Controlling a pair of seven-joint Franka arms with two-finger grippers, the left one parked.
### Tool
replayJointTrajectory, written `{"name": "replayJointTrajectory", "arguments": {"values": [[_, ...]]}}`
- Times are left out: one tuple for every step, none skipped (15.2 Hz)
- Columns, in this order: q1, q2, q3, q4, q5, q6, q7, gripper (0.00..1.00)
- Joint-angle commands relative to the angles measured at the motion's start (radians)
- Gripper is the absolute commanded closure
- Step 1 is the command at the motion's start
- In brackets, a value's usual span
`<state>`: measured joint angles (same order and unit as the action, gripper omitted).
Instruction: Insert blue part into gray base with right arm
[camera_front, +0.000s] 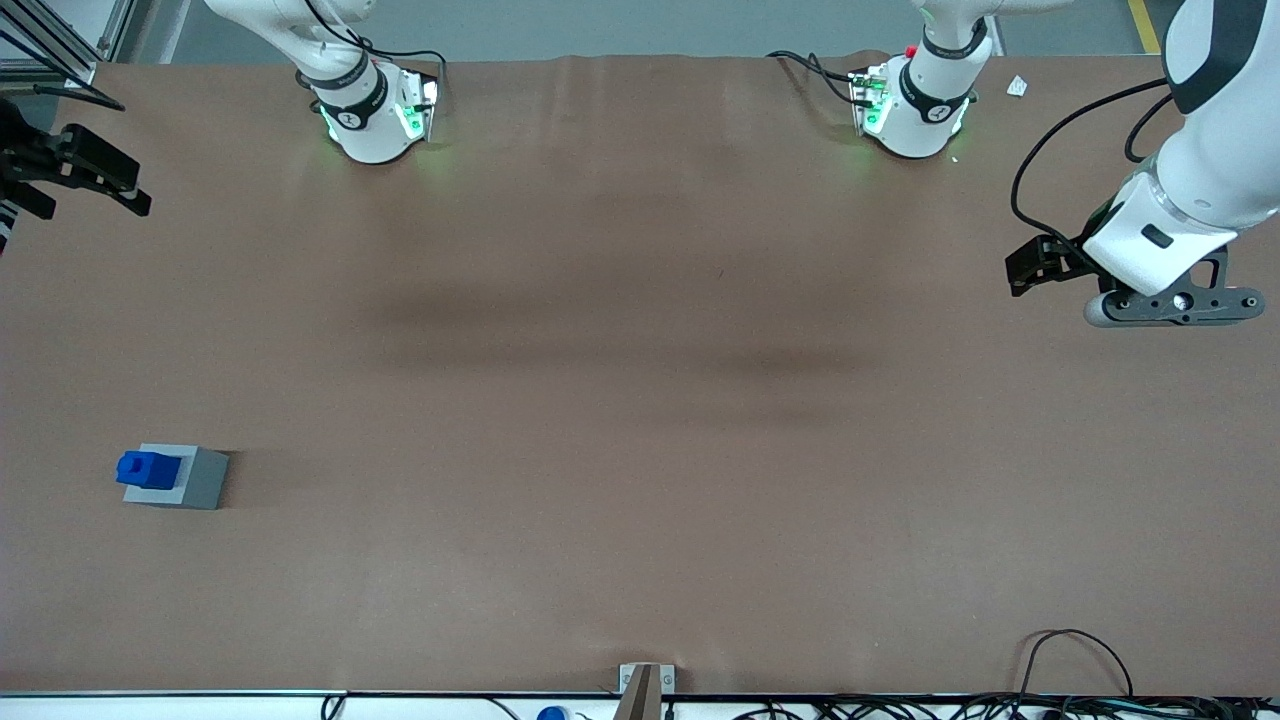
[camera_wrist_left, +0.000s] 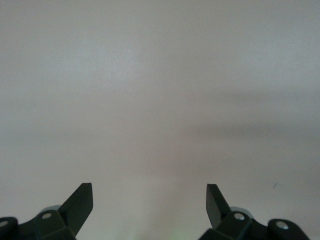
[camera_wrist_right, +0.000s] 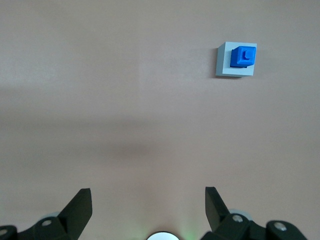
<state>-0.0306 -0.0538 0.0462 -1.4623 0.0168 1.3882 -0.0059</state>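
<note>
Item one: my gripper, raised well above the brown bench at the working arm's end, near the bench edge and farther from the front camera than the task pieces. Its jaws stood released, spread wide, with nothing held between the fingertips.

Item two: the gray base, resting flat on the bench toward the working arm's end, well apart from my gripper and nearer to the front camera than it.

Item three: the blue part, sitting on top of the gray base, upright, notch facing up, toward one side of the top rather than centred. In the wrist view the blue part covered much of the gray base's upper face; whether it was fully seated in the recess I could not tell.

Item four: surroundings. Open brown bench lay between my gripper and the base, with only soft shadows across it. Two white arm pedestals with green lights stood along the bench edge farthest from the front camera. Loose black cables lay at the near edge, toward the parked arm's end.
</note>
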Motion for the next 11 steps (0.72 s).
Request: {"name": "replayJointTrajectory", "arguments": {"values": [[0.009, -0.027, -0.003, -0.033, -0.017, 0.026, 0.012, 0.00], [0.008, -0.026, -0.005, -0.030, -0.017, 0.026, 0.012, 0.00], [0.003, -0.026, -0.005, -0.029, -0.018, 0.023, 0.011, 0.00], [-0.002, -0.024, -0.005, -0.026, -0.020, 0.023, 0.007, 0.00], [-0.012, -0.024, -0.005, -0.024, -0.029, 0.025, 0.007, 0.00], [-0.029, -0.024, -0.005, -0.026, -0.044, 0.025, 0.007, 0.00], [-0.040, -0.024, -0.005, -0.024, -0.049, 0.026, 0.007, 0.00], [-0.048, -0.024, -0.005, -0.024, -0.049, 0.026, 0.004, 0.00], [-0.051, -0.023, -0.005, -0.024, -0.049, 0.026, 0.003, 0.00], [-0.051, -0.023, -0.006, -0.024, -0.049, 0.028, 0.001, 0.00], [-0.051, -0.023, -0.006, -0.024, -0.049, 0.028, 0.001, 0.00]]}}
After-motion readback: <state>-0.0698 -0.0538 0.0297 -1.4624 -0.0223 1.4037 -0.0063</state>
